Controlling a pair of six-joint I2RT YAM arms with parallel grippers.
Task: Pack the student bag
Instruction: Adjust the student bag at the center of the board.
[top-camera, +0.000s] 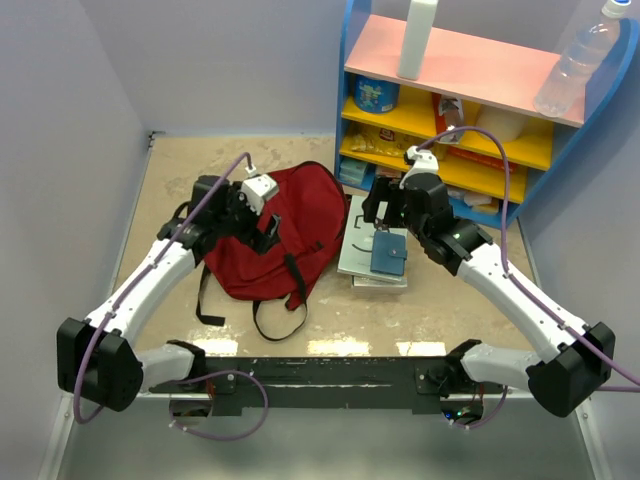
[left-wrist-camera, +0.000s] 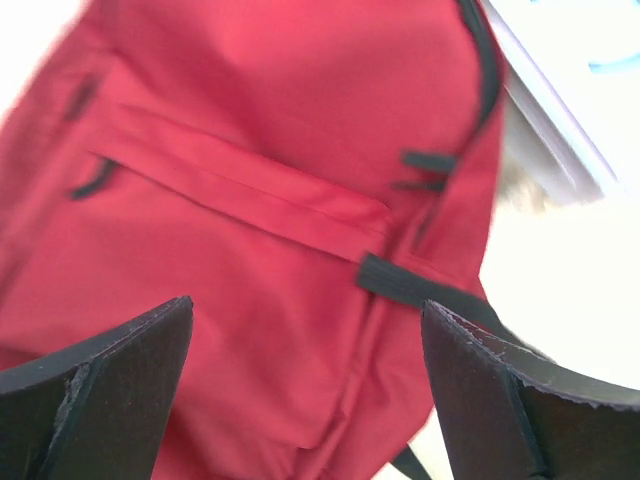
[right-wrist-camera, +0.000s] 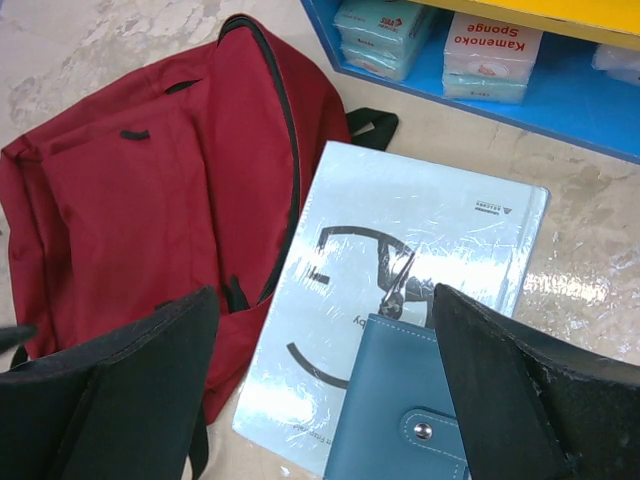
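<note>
My left fingers (left-wrist-camera: 305, 325) hang apart over the student bag (left-wrist-camera: 260, 200), which lies flat on the counter (top-camera: 170, 170). My right fingers (right-wrist-camera: 322, 310), also apart, hover above the blue wallet (right-wrist-camera: 385, 410) on the wrapped book (right-wrist-camera: 420, 230) just beside it. I'd open the bag before lifting anything.

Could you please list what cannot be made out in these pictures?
Bag: top view, the left arm covers part of it; left wrist view is blurred, so the zip's state is unclear.
Book: right wrist view, its title is hidden by the blue case and glare.
Blue case: cut off by the bottom edge.
Shelf labels: top view, too small.
</note>
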